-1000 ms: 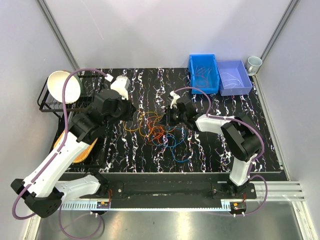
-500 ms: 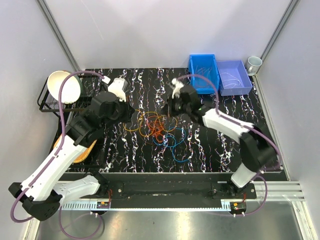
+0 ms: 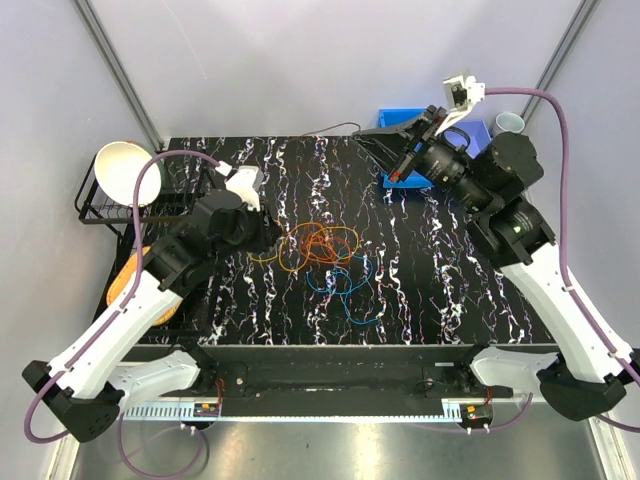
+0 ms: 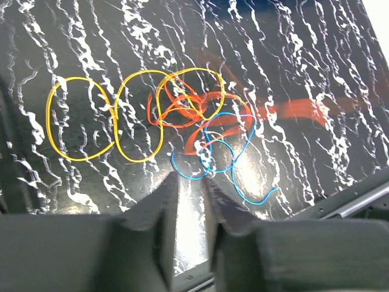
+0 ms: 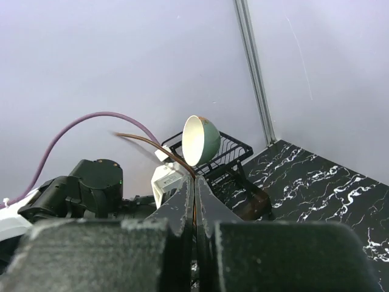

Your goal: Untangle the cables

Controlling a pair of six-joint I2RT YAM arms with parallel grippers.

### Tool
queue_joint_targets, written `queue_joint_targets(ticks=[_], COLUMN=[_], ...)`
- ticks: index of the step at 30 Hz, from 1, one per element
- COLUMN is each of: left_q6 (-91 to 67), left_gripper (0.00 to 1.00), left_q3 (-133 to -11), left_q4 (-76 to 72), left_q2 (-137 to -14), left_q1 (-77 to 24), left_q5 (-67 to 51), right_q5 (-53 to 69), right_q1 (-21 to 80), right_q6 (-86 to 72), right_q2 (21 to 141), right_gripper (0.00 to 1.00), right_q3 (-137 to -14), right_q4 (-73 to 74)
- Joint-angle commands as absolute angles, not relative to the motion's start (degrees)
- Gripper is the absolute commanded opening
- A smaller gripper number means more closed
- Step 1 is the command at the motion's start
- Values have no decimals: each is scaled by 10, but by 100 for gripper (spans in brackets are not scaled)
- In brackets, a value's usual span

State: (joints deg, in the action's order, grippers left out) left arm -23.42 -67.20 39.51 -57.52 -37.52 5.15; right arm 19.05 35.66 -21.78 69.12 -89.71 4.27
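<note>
The cables (image 3: 320, 246) lie tangled mid-mat: yellow-orange loops (image 4: 79, 118), a red-orange knot (image 4: 182, 108) and a blue strand (image 4: 226, 159). My left gripper (image 3: 268, 236) hovers well above the pile's left edge. In the left wrist view it (image 4: 189, 177) is slightly open and empty, its tips just short of the blue strand. My right gripper (image 3: 362, 134) is raised high over the mat's far side. It (image 5: 194, 181) is shut on a thin dark red cable (image 5: 152, 145), which trails left in the air (image 3: 330, 128).
A blue bin (image 3: 400, 114) and a white mug (image 3: 509, 123) stand at the back right, partly behind the right arm. A black dish rack (image 3: 95, 210) with a bowl (image 3: 128, 172) stands at the left edge. A wooden plate (image 3: 150, 305) lies below it.
My right arm has risen from the pile up and to the right, pulling the dark red cable out with it. The left gripper has stayed beside the pile.
</note>
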Motion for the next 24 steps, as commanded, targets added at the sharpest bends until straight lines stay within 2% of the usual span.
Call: queue_joint_targets(ticks=[1, 7, 10, 18, 24], left_q6=[-248, -259, -272, -304, -314], left_gripper=[39, 66, 73, 75, 76], left_q3=[-656, -628, -604, -527, -504], left_q4=[345, 327, 297, 229, 205], left_q2=[-584, -591, -590, -602, -628], left_q1=[-374, -375, -378, -435, -463], left_q5=[10, -12, -33, -20, 52], right_q5=[182, 185, 187, 159, 149], right_q1=[362, 363, 363, 362, 363], right_q6=[-211, -221, -221, -211, -207], right_q2=[717, 703, 705, 701, 691], right_gripper=[0, 0, 0, 0, 0], right_q3=[-863, -841, -846, -854, -859], right_q4=[90, 70, 70, 83, 93])
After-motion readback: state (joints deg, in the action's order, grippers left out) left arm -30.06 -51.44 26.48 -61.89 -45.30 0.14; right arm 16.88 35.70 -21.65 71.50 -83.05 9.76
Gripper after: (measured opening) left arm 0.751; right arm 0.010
